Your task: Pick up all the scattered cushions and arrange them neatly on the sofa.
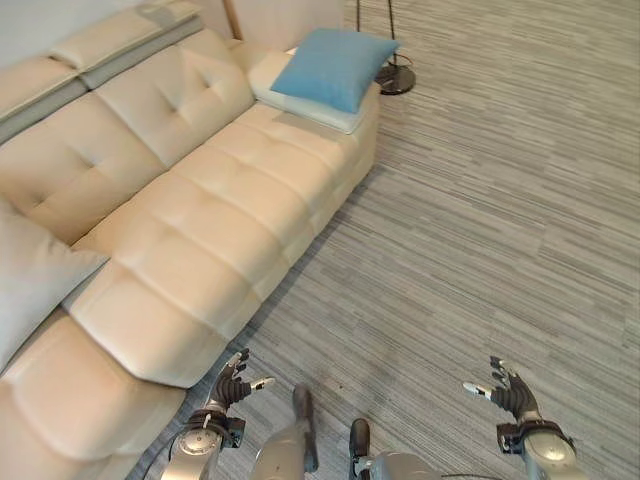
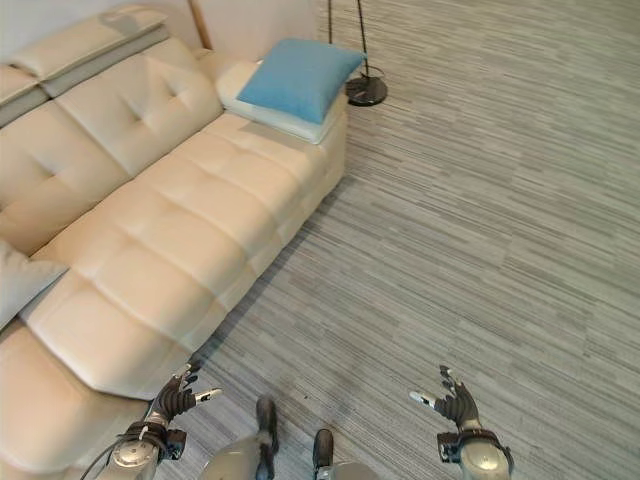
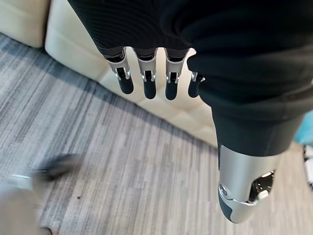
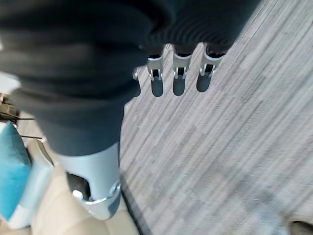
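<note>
Blue cushion (image 1: 335, 66) atop pale cushion (image 1: 300, 102) at sofa (image 1: 200, 230) far end. Left hand (image 1: 232, 382), right hand (image 1: 506, 390): fingers released, holding nothing.

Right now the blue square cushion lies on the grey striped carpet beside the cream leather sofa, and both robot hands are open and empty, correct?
Not quite. The blue square cushion rests on a pale cushion at the far end of the cream leather sofa, as the left eye view shows. Both robot hands, left and right, are open and empty.
</note>
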### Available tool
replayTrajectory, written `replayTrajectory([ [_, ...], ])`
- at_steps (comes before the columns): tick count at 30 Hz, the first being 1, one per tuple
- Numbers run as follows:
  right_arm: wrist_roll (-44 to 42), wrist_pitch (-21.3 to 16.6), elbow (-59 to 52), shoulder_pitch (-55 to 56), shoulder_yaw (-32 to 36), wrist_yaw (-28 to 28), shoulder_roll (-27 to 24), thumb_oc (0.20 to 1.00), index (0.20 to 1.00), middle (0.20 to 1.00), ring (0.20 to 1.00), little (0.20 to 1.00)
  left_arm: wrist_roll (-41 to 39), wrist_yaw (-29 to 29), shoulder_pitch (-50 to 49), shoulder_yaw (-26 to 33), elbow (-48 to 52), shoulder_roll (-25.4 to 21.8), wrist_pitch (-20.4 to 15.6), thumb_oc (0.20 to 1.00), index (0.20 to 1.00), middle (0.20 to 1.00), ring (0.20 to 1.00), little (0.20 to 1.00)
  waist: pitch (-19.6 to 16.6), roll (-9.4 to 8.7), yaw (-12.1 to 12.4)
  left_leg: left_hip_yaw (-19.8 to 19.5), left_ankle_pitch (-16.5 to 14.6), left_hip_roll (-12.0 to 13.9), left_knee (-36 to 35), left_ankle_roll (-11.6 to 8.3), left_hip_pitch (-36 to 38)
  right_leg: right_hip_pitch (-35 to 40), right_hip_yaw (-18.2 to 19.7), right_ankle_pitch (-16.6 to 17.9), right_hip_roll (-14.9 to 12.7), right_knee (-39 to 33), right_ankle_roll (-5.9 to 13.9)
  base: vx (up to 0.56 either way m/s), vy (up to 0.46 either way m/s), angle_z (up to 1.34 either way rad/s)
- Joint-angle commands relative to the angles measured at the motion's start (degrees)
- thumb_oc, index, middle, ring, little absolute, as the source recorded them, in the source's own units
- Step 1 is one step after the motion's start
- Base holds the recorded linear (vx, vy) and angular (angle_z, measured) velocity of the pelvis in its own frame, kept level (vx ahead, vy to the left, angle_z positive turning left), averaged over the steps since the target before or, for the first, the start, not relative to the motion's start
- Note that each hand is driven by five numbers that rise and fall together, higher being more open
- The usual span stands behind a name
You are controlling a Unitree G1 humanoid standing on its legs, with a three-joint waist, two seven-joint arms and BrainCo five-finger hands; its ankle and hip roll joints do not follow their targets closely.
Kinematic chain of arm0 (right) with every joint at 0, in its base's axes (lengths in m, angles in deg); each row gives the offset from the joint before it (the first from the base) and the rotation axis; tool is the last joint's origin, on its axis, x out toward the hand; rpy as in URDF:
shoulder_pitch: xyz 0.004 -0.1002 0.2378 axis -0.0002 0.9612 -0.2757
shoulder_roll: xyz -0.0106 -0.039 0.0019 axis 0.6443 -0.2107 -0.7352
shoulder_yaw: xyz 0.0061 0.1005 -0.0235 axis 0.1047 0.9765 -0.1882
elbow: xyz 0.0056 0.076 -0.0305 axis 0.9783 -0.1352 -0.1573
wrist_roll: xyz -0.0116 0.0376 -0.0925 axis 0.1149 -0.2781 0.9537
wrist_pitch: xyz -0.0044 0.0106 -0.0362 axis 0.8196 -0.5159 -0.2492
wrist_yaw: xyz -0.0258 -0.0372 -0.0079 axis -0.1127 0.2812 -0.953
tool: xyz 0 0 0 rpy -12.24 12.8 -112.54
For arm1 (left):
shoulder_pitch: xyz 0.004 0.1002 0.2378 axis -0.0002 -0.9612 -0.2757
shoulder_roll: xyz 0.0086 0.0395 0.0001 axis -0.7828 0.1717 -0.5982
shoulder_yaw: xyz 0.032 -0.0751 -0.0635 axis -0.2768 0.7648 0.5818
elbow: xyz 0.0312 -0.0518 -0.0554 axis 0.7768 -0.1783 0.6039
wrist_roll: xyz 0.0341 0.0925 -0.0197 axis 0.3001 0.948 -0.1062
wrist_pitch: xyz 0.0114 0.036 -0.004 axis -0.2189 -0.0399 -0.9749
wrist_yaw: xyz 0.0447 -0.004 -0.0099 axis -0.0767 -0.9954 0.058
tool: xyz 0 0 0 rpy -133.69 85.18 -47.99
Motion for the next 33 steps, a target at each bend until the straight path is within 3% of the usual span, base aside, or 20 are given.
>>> replayTrajectory([
  [1, 1.4, -2.2, -3.9, 0.2, 1.8, 0.6, -0.8, 1.000, 1.000, 1.000, 1.000, 1.000, 1.9, 0.0, -1.0, 0.4, 4.2, -2.6, -1.3, 1.000, 1.000, 1.000, 1.000, 1.000, -1.2, -3.16, 3.0, 0.4, 5.7, 0.0, 6.5, 2.69, -2.0, 5.5, 7.9, -7.6, -4.9, 6.1, 9.07, 0.68, 0.168, -1.53],
  [3, 2.4, -2.3, -3.8, 0.5, 1.5, 0.0, -0.9, 1.000, 1.000, 1.000, 1.000, 1.000, 2.3, 0.5, -1.5, 0.3, 4.6, -2.7, -1.3, 1.000, 1.000, 1.000, 1.000, 1.000, -2.1, -3.11, 3.7, 0.0, 7.5, 0.4, 7.7, 3.06, -1.2, 7.3, 10.3, -8.9, -5.0, 7.0, 9.44, 0.63, 0.194, -1.56],
  [5, 2.4, -1.9, -4.9, 1.0, 1.1, -1.2, 0.1, 1.000, 1.000, 1.000, 1.000, 1.000, 2.8, 1.2, -1.9, -0.1, 4.4, -3.2, -0.9, 1.000, 1.000, 1.000, 1.000, 1.000, -3.5, -4.97, 3.8, 0.8, 6.4, -0.5, 12.9, 4.73, -0.8, 8.0, 11.7, -6.9, -7.6, 12.1, 11.28, 0.67, 0.240, -0.80],
  [7, 2.9, -2.1, -5.3, 1.0, 0.7, -1.7, 0.5, 1.000, 1.000, 1.000, 1.000, 1.000, 2.8, 1.4, -1.9, -0.3, 4.7, -3.8, -0.8, 1.000, 1.000, 1.000, 1.000, 1.000, -3.7, -6.02, 3.6, 1.8, 3.9, -1.0, 15.1, 5.81, 0.3, 5.5, 11.9, -1.8, -8.6, 19.9, 13.30, 0.41, 0.146, -0.74],
  [9, 3.0, -2.3, -6.1, 0.0, -0.1, -2.0, 0.8, 1.000, 1.000, 1.000, 1.000, 1.000, 2.3, 0.8, -1.7, 0.2, 5.3, -4.5, -0.9, 1.000, 1.000, 1.000, 1.000, 1.000, -2.9, -6.59, 3.6, 3.3, 0.4, -1.0, 16.6, 7.48, 2.1, 0.9, 10.9, 6.0, -10.0, 28.6, 15.76, 0.25, 0.115, -0.60],
  [10, 3.0, -2.3, -6.1, 0.0, -0.1, -2.0, 0.8, 1.000, 1.000, 1.000, 1.000, 1.000, 2.3, 0.8, -1.7, 0.2, 5.3, -4.5, -0.9, 1.000, 1.000, 1.000, 1.000, 1.000, -3.0, -6.43, 3.7, 3.3, 0.5, -0.8, 16.5, 7.44, 2.0, 0.7, 11.0, 6.2, -9.8, 28.5, 15.73, 0.32, 0.162, -0.36],
  [11, 3.2, -2.3, -6.5, -0.9, -0.5, -1.8, 1.1, 1.000, 1.000, 1.000, 1.000, 1.000, 2.2, 0.2, -1.6, 0.6, 5.9, -5.4, -0.8, 1.000, 1.000, 1.000, 1.000, 1.000, -2.3, -6.17, 3.8, 4.8, -2.7, -0.4, 18.0, 8.81, 4.0, -2.2, 7.1, 8.8, -12.2, 33.4, 16.16, 0.21, 0.117, -0.29],
  [14, 3.1, -2.4, -6.9, -1.3, -0.7, -1.9, 1.5, 1.000, 1.000, 1.000, 1.000, 1.000, 2.3, -0.3, -1.3, 1.0, 5.9, -5.4, -0.8, 1.000, 1.000, 1.000, 1.000, 1.000, -1.7, -5.15, 3.5, 5.3, -5.1, 0.0, 17.4, 9.67, 8.2, -7.4, 4.6, 7.2, -12.9, 36.7, 14.58, 0.38, 0.192, -0.35],
  [16, 2.7, -2.3, -7.1, -1.6, -0.3, -1.9, 0.8, 1.000, 1.000, 1.000, 1.000, 1.000, 1.9, -0.7, -0.7, 1.5, 5.6, -5.0, -1.1, 1.000, 1.000, 1.000, 1.000, 1.000, -0.7, -3.70, 1.8, 4.3, -7.3, -0.8, 14.3, 9.51, 14.9, -15.1, 0.7, 1.0, -11.4, 32.5, 13.27, 0.52, 0.166, -0.44],
  [18, 2.4, -2.4, -7.0, -1.7, -0.2, -1.8, 0.6, 1.000, 1.000, 1.000, 1.000, 1.000, 1.9, -0.8, -0.6, 1.5, 5.6, -5.0, -1.3, 1.000, 1.000, 1.000, 1.000, 1.000, -0.3, -3.52, 1.2, 4.2, -8.2, -0.9, 13.5, 9.13, 16.9, -16.4, -1.0, 0.1, -11.5, 27.9, 13.11, 0.38, 0.001, -0.04],
  [19, 2.3, -2.4, -6.8, -2.0, -0.4, -1.5, 0.1, 1.000, 1.000, 1.000, 1.000, 1.000, 1.9, -1.0, -0.3, 1.6, 5.3, -4.7, -1.4, 1.000, 1.000, 1.000, 1.000, 1.000, 0.7, -3.69, 0.4, 3.9, -10.2, -1.7, 12.5, 8.41, 20.7, -19.5, -2.4, 1.6, -11.7, 18.8, 13.75, 0.60, -0.057, 0.31],
  [21, 2.6, -2.1, -6.7, -1.9, -0.2, -1.3, 0.0, 1.000, 1.000, 1.000, 1.000, 1.000, 2.5, -1.2, 0.3, 1.9, 4.7, -4.3, -1.6, 1.000, 1.000, 1.000, 1.000, 1.000, 0.8, -4.11, -0.5, 3.0, -11.6, -2.7, 11.2, 7.36, 23.5, -20.9, -3.3, 4.4, -12.2, 9.6, 15.16, 0.47, -0.084, 0.39],
  [23, 3.3, -2.1, -7.0, -1.3, 0.2, -1.2, -0.2, 1.000, 1.000, 1.000, 1.000, 1.000, 3.0, -1.4, 0.4, 2.1, 4.5, -3.9, -1.8, 1.000, 1.000, 1.000, 1.000, 1.000, 1.0, -3.72, -1.6, 1.7, -13.4, -2.2, 10.5, 6.23, 26.9, -21.7, -3.0, 6.3, -12.5, 6.3, 16.11, 0.47, -0.132, 0.35],
  [24, 3.3, -2.1, -7.0, -1.2, 0.2, -1.2, -0.2, 1.000, 1.000, 1.000, 1.000, 1.000, 3.0, -1.4, 0.4, 2.1, 4.5, -3.9, -1.8, 1.000, 1.000, 1.000, 1.000, 1.000, 1.1, -3.58, -1.6, 1.6, -13.5, -2.0, 10.5, 6.20, 27.1, -21.5, -3.1, 6.2, -12.4, 6.3, 16.11, 0.74, -0.268, 0.65],
  [25, 2.6, -2.6, -7.3, 0.5, 0.6, -2.0, -0.3, 1.000, 1.000, 1.000, 1.000, 1.000, 3.8, -1.0, -0.5, 2.0, 4.6, -3.4, -2.2, 1.000, 1.000, 1.000, 1.000, 1.000, 0.3, -3.48, -1.8, 0.0, -13.8, -1.9, 11.8, 4.93, 29.2, -19.5, -1.6, 7.8, -12.2, 6.4, 15.15, 0.36, -0.155, 0.69],
  [27, 2.6, -2.4, -7.3, 0.5, 0.9, -2.2, -0.4, 1.000, 1.000, 1.000, 1.000, 1.000, 3.5, -0.9, -0.6, 2.0, 4.5, -3.3, -2.4, 1.000, 1.000, 1.000, 1.000, 1.000, -0.1, -3.47, -2.0, 0.0, -13.0, -1.5, 12.8, 4.35, 29.1, -19.0, -1.8, 8.4, -12.5, 7.0, 14.89, 0.41, -0.219, 0.88],
  [29, 2.0, -3.1, -7.3, 0.4, 0.9, -2.4, -1.3, 1.000, 1.000, 1.000, 1.000, 1.000, 2.2, -0.8, -0.8, 2.0, 3.9, -2.4, -2.5, 1.000, 1.000, 1.000, 1.000, 1.000, -0.5, -2.22, -1.9, 0.2, -6.4, 1.4, 22.3, 1.30, 26.0, -15.8, -2.7, 7.0, -11.1, 7.0, 12.53, 0.45, -0.320, 0.94],
  [31, 1.4, -3.1, -8.0, 0.6, 1.2, -2.6, -1.8, 1.000, 1.000, 1.000, 1.000, 1.000, 1.5, -0.3, -1.1, 2.0, 4.0, -2.4, -2.4, 1.000, 1.000, 1.000, 1.000, 1.000, -0.7, -2.36, -1.9, 1.2, -1.9, 3.0, 29.6, 0.82, 23.0, -14.0, -3.2, 4.6, -10.8, 7.5, 10.61, 0.26, -0.194, 0.47],
  [32, 1.4, -3.1, -8.0, 0.6, 1.3, -2.6, -1.8, 1.000, 1.000, 1.000, 1.000, 1.000, 1.5, -0.3, -1.1, 2.0, 4.0, -2.4, -2.3, 1.000, 1.000, 1.000, 1.000, 1.000, -0.7, -2.29, -1.9, 1.2, -2.0, 3.1, 29.9, 0.77, 22.8, -14.0, -3.3, 4.6, -10.7, 7.6, 10.57, 0.31, -0.212, -0.11],
  [33, 1.3, -2.7, -7.3, 0.3, 1.4, -2.1, -2.2, 1.000, 1.000, 1.000, 1.000, 1.000, 0.8, -0.5, -0.6, 2.1, 3.6, -2.1, -2.0, 1.000, 1.000, 1.000, 1.000, 1.000, -0.5, -2.40, -1.7, 3.4, 0.1, 5.3, 35.5, 1.14, 20.0, -11.8, -2.9, 1.7, -10.0, 8.4, 8.70, 0.20, -0.136, -0.25],
])
